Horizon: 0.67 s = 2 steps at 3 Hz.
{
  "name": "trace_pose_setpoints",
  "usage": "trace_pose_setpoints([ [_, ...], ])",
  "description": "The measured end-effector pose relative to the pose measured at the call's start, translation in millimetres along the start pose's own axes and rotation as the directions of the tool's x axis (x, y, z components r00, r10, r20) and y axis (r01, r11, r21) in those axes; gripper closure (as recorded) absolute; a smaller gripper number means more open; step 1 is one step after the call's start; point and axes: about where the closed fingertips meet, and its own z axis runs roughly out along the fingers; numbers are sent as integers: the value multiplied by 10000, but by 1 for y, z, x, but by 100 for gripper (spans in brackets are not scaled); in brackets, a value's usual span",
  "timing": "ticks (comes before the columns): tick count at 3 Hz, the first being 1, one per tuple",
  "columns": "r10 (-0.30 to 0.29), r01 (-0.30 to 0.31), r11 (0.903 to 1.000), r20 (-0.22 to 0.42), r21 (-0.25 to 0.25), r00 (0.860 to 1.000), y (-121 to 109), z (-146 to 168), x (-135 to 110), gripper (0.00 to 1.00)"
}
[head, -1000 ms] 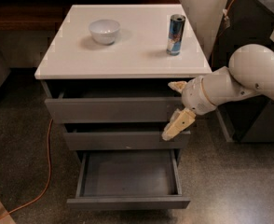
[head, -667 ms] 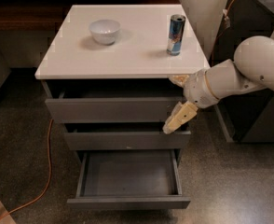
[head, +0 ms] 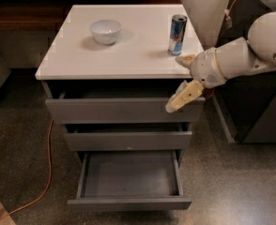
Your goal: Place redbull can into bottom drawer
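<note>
The redbull can [head: 177, 34] stands upright on the white cabinet top [head: 128, 50], near its right edge. The bottom drawer [head: 128, 203] is pulled out wide and its tray holds nothing. My gripper [head: 174, 83] hangs at the cabinet's front right corner, in front of the top drawer and just below and in front of the can. Its two tan fingers [head: 184, 96] are spread apart with nothing between them. It does not touch the can.
A white bowl [head: 105, 31] sits at the back left of the cabinet top. The top drawer [head: 119, 109] and middle drawer [head: 127, 140] are slightly ajar. An orange cable [head: 46, 172] runs over the floor at left. A dark cabinet [head: 264, 102] stands at right.
My gripper and arm have risen a little and shifted right, nearer the cabinet's top edge and the can. The can, bowl and drawers have not moved.
</note>
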Motion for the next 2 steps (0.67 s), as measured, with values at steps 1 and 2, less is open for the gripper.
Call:
trace_pose_setpoints([
  [1, 341, -363, 9985, 546, 407, 9979, -23, -8, -11, 0],
  [2, 791, -898, 9917, 1144, 916, 9903, -45, -12, -17, 0],
])
